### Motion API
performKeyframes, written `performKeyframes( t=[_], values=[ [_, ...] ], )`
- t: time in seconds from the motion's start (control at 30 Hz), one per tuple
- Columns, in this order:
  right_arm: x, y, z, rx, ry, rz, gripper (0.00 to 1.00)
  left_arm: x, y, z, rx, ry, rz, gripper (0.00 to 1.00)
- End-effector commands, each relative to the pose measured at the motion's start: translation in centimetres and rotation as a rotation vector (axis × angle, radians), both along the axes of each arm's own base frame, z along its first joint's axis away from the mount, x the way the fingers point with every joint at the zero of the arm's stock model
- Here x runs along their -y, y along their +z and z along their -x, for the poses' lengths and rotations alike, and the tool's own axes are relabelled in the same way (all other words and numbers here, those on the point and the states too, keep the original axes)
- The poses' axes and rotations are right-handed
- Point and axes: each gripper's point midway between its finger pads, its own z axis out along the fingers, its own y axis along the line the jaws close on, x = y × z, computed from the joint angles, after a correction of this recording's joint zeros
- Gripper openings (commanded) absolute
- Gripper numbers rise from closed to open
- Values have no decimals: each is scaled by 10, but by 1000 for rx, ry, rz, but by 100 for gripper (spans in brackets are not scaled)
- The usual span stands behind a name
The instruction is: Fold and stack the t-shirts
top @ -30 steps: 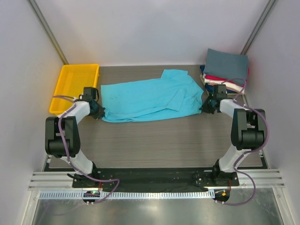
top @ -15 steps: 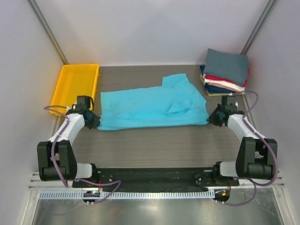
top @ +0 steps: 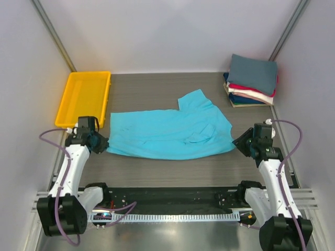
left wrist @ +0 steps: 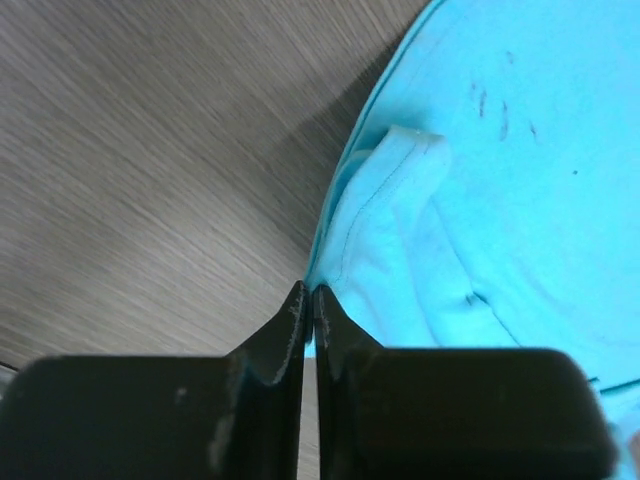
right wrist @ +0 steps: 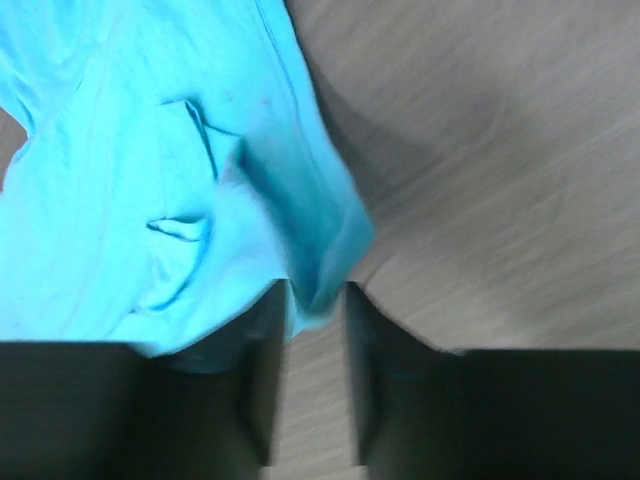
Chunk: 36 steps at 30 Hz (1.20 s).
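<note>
1. The turquoise t-shirt (top: 167, 133) lies spread on the table, right of the yellow tray (top: 64, 102).
2. The left gripper (top: 102, 142), just nearer than the tray, is pressed closed, apparently pinching the shirt's hem.
3. The right gripper (top: 238, 141), far right of the tray, has its jaws slightly parted around the shirt's edge.
4. The folded t-shirts (top: 252, 81) are stacked far right of the tray.

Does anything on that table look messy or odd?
The turquoise t-shirt lies mid-table, not flat: a pleat is bunched near its right end. On the folded stack at the back right, the grey top shirt sits skewed over the ones below.
</note>
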Motion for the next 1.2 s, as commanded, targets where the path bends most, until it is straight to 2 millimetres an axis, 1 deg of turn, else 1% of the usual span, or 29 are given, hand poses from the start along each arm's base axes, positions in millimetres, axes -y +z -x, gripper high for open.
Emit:
performKeyframes(
  t=[0.0, 0.03, 0.07, 0.1, 0.2, 0.3, 0.33, 0.4, 0.43, 0.5, 0.53, 0.6, 0.63, 0.67, 0.7, 0.73, 0.77, 0.8, 0.83, 0.87, 0.9, 0.93, 0.97, 1.0, 1.03, 1.07, 1.1, 1.13, 1.17],
  values=[
    [-9, 1, 21, -24, -49, -81, 44, 5, 5, 23, -12, 28, 38, 8],
    [-14, 5, 24, -23, -56, -115, 53, 6, 7, 25, -3, 29, 45, 12],
    [-16, 11, 26, 6, -59, -126, 68, 7, 10, 26, 7, 31, 52, 20],
    [-15, 13, 28, 11, -64, -124, 73, 10, 12, 30, 8, 28, 65, 43],
    [-7, 27, 34, 36, -90, -79, 88, 8, 28, 35, 47, 36, 53, 67],
    [-15, 47, 24, 95, -20, -95, 90, 3, 55, 26, 134, 28, 16, 69],
    [-19, 62, 10, 163, 19, -100, 89, 3, 63, 20, 168, 2, 3, 69],
    [-28, 72, -6, 196, 111, -105, 86, 4, 72, 3, 232, -29, -1, 68],
    [-27, 79, -26, 194, 136, -87, 86, 6, 73, -2, 245, -49, 4, 67],
    [-26, 84, -46, 180, 204, 3, 86, 5, 68, -15, 224, -73, -11, 65],
    [-25, 89, -71, 150, 222, 40, 86, 4, 67, -21, 218, -81, -26, 64],
    [-46, 93, -94, 130, 331, 109, 86, 5, 63, -37, 198, -114, -47, 63],
    [-48, 101, -123, 124, 330, 160, 86, 3, 61, -43, 190, -117, -59, 63],
    [-55, 100, -138, 114, 356, 185, 86, 4, 61, -48, 188, -126, -63, 62],
    [-73, 100, -151, 112, 406, 197, 86, 4, 61, -59, 193, -138, -69, 62],
    [-71, 127, -177, 168, 391, 245, 86, 5, 61, -64, 196, -147, -72, 61],
    [-78, 95, -201, 92, 415, 250, 86, 6, 63, -69, 201, -160, -75, 61],
    [-84, 93, -216, 89, 431, 259, 86, 6, 67, -77, 217, -174, -85, 61],
    [-89, 113, -244, 143, 443, 282, 85, 6, 65, -82, 209, -179, -89, 61],
    [-90, 79, -265, 75, 449, 301, 85, 8, 63, -84, 205, -186, -93, 61],
    [-94, 68, -278, 56, 464, 316, 85, 8, 65, -88, 218, -206, -97, 61],
    [-98, 92, -305, 126, 459, 335, 84, 9, 61, -91, 210, -214, -97, 61],
    [-96, 86, -317, 118, 463, 379, 84, 9, 60, -92, 206, -221, -103, 60],
    [-97, 42, -334, 47, 475, 404, 84, 8, 59, -93, 205, -226, -107, 60],
    [-101, 65, -352, 100, 465, 430, 84, 9, 57, -92, 199, -235, -109, 60],
    [-101, 53, -362, 87, 472, 462, 84, 10, 55, -92, 192, -238, -104, 60],
    [-98, 22, -371, 38, 471, 487, 84, 13, 54, -92, 194, -248, -92, 60],
    [-103, 35, -385, 92, 457, 499, 84, 17, 51, -90, 189, -254, -74, 60],
    [-104, 31, -392, 100, 448, 506, 84, 19, 51, -90, 193, -257, -69, 59]
  ],
)
